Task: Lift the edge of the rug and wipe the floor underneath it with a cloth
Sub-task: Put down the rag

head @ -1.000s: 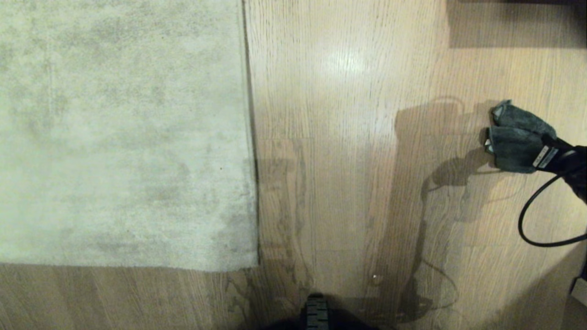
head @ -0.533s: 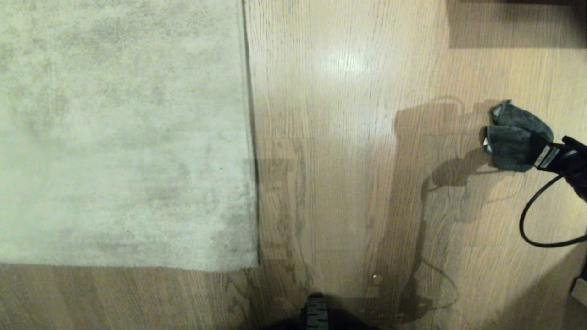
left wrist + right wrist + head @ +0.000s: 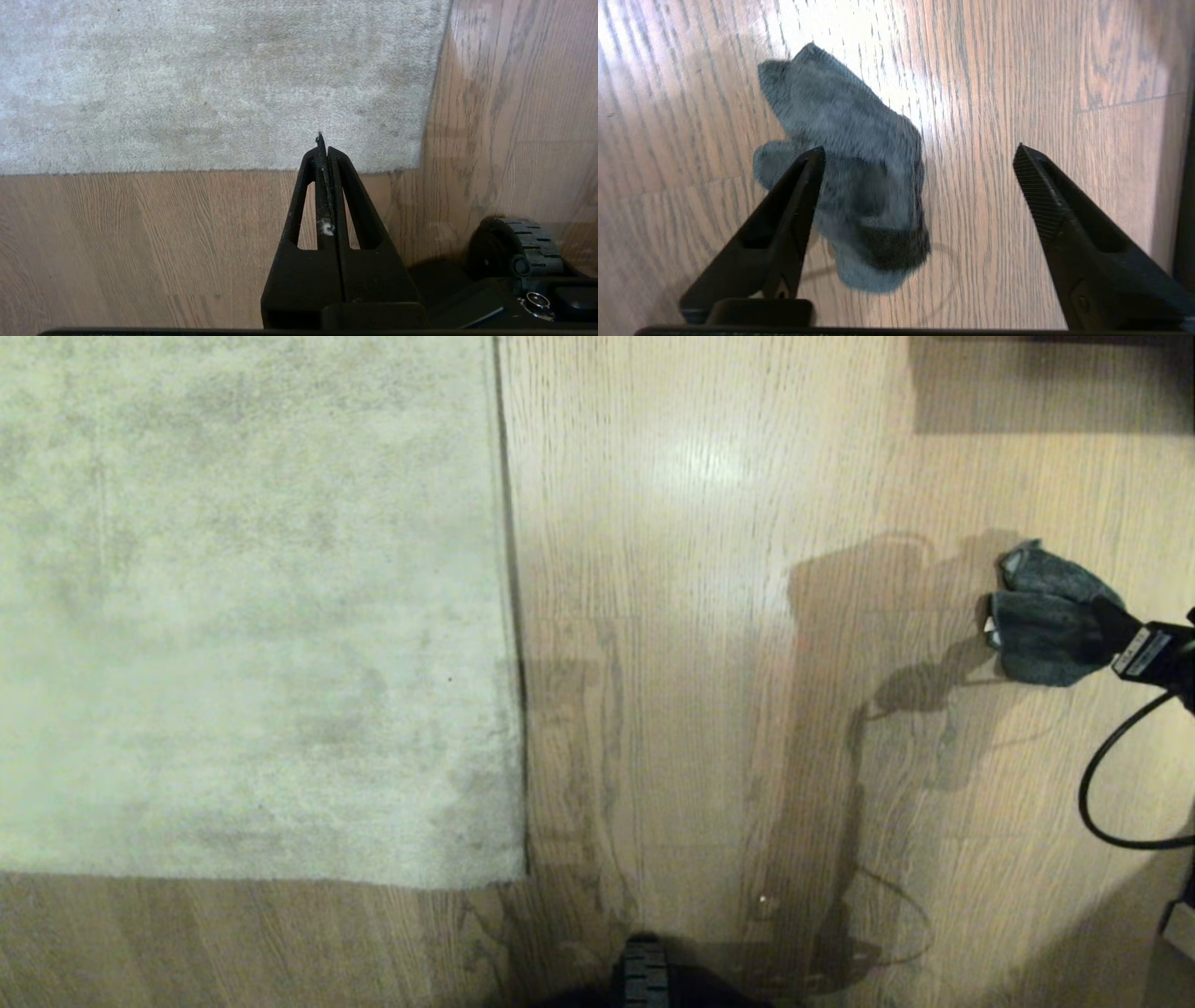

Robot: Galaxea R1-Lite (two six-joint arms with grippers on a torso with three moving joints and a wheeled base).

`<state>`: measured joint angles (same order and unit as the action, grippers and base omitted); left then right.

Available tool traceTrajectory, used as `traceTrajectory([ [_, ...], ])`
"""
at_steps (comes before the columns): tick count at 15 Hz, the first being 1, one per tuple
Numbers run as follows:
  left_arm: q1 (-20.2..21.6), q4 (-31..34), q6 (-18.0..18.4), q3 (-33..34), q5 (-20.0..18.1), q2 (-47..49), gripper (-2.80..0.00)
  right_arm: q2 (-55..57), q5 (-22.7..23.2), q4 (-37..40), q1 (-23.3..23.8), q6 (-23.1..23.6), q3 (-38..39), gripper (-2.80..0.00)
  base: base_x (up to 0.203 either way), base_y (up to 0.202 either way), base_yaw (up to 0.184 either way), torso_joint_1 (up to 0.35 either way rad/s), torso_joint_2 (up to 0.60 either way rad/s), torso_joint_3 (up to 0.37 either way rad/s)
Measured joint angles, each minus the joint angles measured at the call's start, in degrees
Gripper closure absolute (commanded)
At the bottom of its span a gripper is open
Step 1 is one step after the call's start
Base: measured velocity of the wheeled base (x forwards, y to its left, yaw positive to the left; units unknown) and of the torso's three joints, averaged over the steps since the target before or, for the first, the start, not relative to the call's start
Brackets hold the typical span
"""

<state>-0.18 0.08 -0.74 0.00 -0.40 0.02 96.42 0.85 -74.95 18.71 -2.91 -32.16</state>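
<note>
Rug [image 3: 252,607] flat again, edge [image 3: 509,616] down on floor [image 3: 672,709]. Cloth [image 3: 1046,621] dropped on planks far right; right pincer [image 3: 920,163] just sprang wide, backing off. Left pincer [image 3: 323,144] shut, parked. Looks like wrap-up.

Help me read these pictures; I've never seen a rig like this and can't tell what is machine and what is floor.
It is a wheeled robot with two arms ending in black two-fingered grippers. The wide picture looks down from its head: a pale rug lies flat on the wooden floor, and a small dark cloth lies at the right. The other two pictures come from cameras on the wrists. The left gripper is shut and empty, hanging near the rug's corner beside one of the robot's wheels. The right gripper is wide open over the cloth, which lies loose on the floor. Nothing is held.
</note>
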Motion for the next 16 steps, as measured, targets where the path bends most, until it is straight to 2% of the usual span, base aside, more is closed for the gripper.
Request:
traceTrajectory([
  [11,0.00,-0.01,-0.02,0.00,0.03,0.00,0.00,-4.20,0.22,-0.16,0.72,4.81,7.80,-2.80,0.000,0.000,0.000,0.000,0.00,0.000],
  [12,0.00,0.00,0.00,0.00,0.05,0.00,0.00,-4.90,0.26,-0.13,0.72,4.91,8.71,-2.66,0.000,0.000,0.000,0.000,0.00,0.000],
  [13,0.00,0.01,0.00,0.00,0.05,0.00,0.00,-5.73,0.30,-0.24,0.72,5.01,9.87,0.00,0.000,0.000,0.000,0.000,0.00,0.000],
  [16,0.00,-0.01,0.00,0.00,0.02,0.00,0.00,-8.61,0.47,-0.30,0.72,5.08,13.46,0.00,0.000,0.000,0.000,0.000,0.00,0.000],
])
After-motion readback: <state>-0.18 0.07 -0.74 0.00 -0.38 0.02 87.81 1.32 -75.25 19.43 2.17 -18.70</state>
